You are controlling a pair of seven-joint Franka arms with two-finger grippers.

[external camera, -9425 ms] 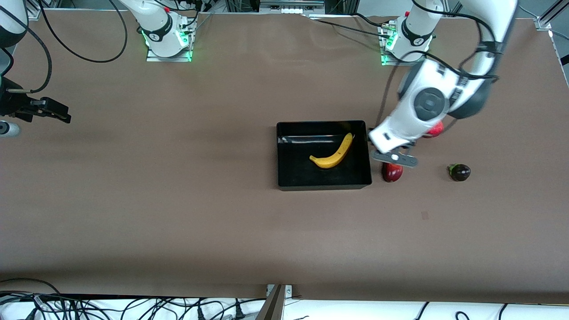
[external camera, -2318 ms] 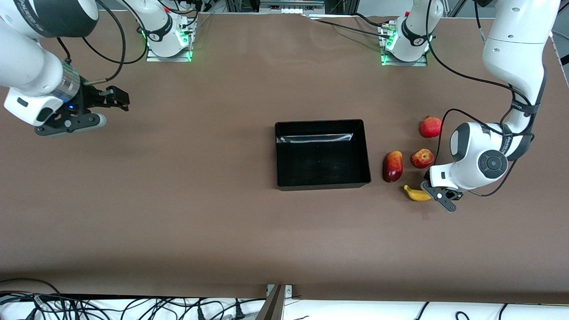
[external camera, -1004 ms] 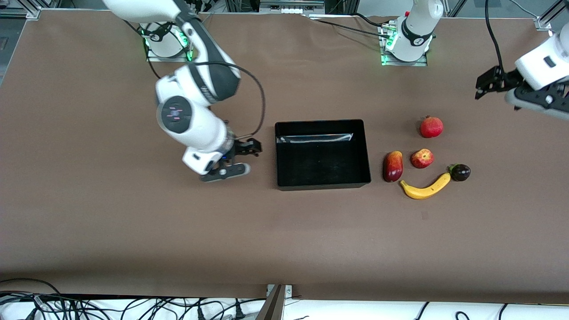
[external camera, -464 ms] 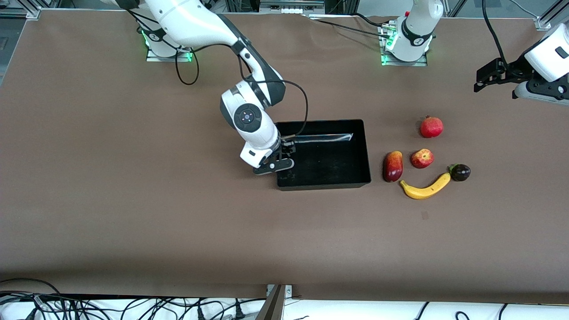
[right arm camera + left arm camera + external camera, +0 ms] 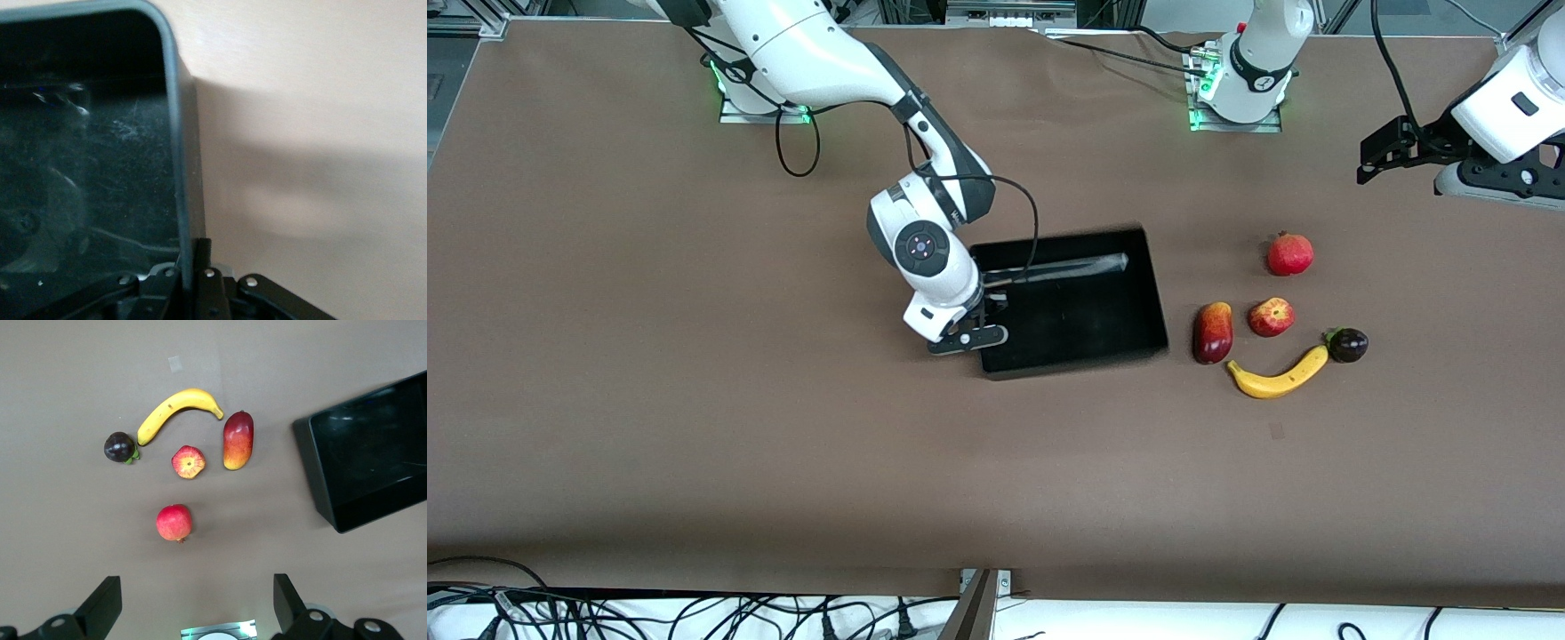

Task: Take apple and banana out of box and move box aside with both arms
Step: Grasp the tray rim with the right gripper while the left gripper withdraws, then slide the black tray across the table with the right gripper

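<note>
The black box lies mid-table, slightly skewed. My right gripper is shut on the box's wall at the right arm's end; the right wrist view shows the rim pinched between the right gripper's fingers. The yellow banana and the small red apple lie on the table beside the box, toward the left arm's end. My left gripper is open and empty, up over the table near its left-arm end. The left wrist view shows the left gripper, banana, apple and box.
A red-yellow mango lies between box and apple. A round red pomegranate lies farther from the front camera than the apple. A dark mangosteen touches the banana's tip. The arm bases stand along the table's back edge.
My right gripper has reached the box and shut on its wall, and the box has turned slightly and shifted toward the right arm's end. The left gripper has drifted a little.
</note>
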